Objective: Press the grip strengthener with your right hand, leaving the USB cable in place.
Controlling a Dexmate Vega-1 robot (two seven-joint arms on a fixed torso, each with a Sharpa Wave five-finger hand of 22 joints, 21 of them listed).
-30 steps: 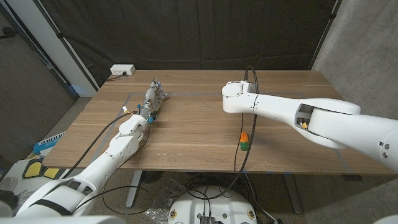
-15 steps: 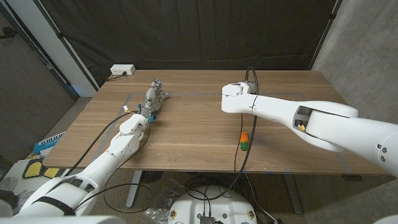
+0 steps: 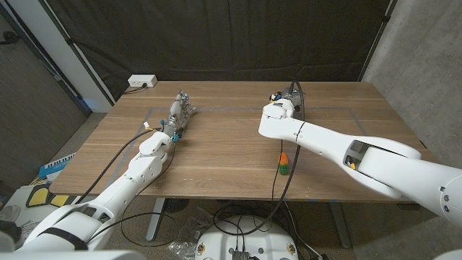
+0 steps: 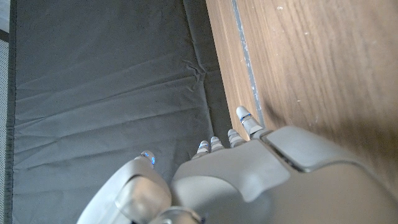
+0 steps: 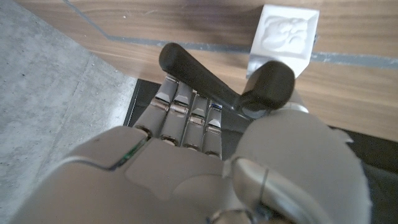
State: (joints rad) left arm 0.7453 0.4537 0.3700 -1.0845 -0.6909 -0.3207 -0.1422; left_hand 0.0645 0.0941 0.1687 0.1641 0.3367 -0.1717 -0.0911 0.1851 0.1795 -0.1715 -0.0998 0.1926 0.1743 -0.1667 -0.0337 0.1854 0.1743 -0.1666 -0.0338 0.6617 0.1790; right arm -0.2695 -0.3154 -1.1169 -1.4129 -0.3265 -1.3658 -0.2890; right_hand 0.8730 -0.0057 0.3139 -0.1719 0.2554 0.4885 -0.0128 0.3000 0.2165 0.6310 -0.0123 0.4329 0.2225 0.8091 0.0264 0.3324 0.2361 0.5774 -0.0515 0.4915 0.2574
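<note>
Standing on the far left corner of the worktop: a white power strip, well apart from both hands. A small orange-and-green object lies on the near right part of the worktop, just beside a black cable that hangs from the right arm and crosses in front of it; whether this is the USB cable cannot be told. Thin grey tape lines mark a rectangle on the wood. A white cube with a moulded face sits on the worktop in the right wrist view, just beyond the right hand's fingers.

Grip strengthener: black, held in the right hand at the far right-centre of the worktop. Fingers curl around one handle, and the thumb bears on the other. The two handles meet in a V, the one by the thumb pointing toward the white cube and the other away from it; its long axis lies across the fingers.

Left hand: held above the far left part of the worktop, fingers extended toward the back edge, holding nothing. Dark curtain behind.
</note>
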